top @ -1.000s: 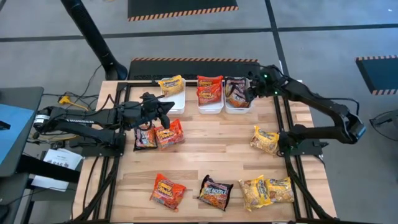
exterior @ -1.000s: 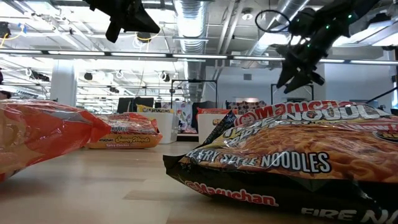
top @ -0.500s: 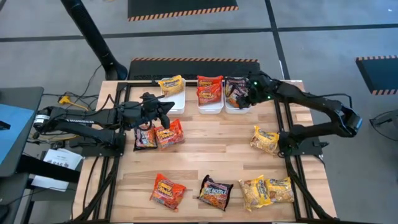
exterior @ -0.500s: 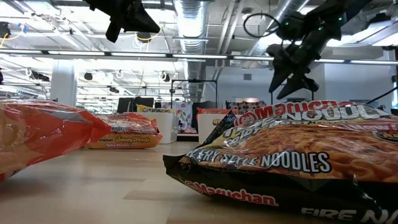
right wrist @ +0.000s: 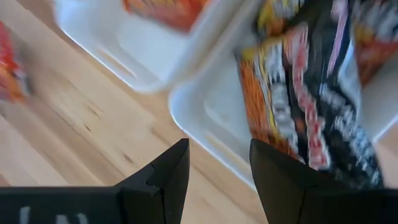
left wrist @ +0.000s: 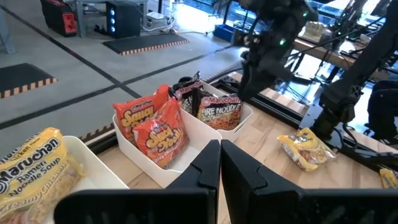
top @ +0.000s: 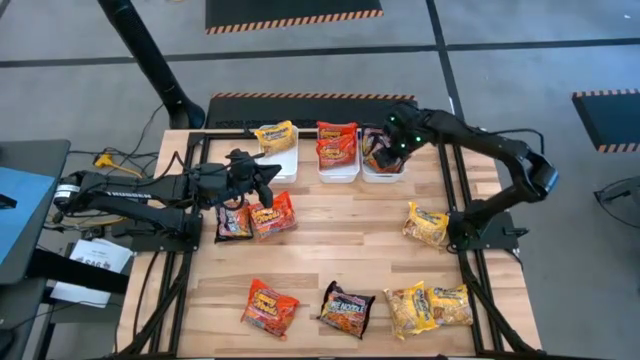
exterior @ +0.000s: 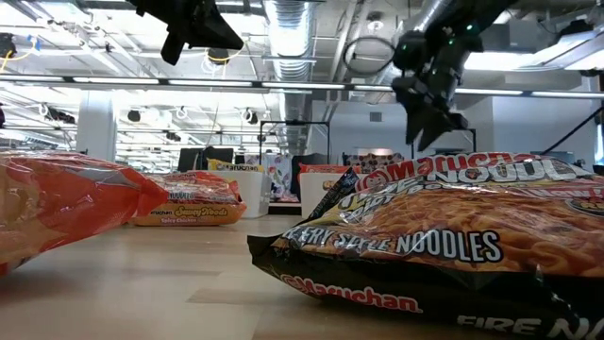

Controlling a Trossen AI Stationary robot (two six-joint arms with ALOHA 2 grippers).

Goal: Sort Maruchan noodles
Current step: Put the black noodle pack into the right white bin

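Maruchan noodle packets lie in three white bins at the table's far edge: yellow ones (top: 275, 136) in the left bin, red ones (top: 337, 146) in the middle, dark ones (right wrist: 311, 106) in the right bin (top: 381, 174). My right gripper (top: 386, 150) hovers open above that right bin, pointing steeply down, its fingers (right wrist: 171, 177) over the bin's near rim (right wrist: 205, 127) with nothing between them. My left gripper (left wrist: 219, 168) is shut and empty, held level above a dark packet (top: 233, 222) and a red packet (top: 272, 215) that lie flat on the table.
More packets lie flat near the front edge: a red one (top: 270, 306), a dark one (top: 346, 309) and two yellow ones (top: 428, 306). Another yellow packet (top: 426, 224) lies by the right arm's base. Bare wood runs across the table's middle.
My right gripper has swung toward the table's left above the right bin and tipped further downward, staying open. The packets and my left arm have kept still.
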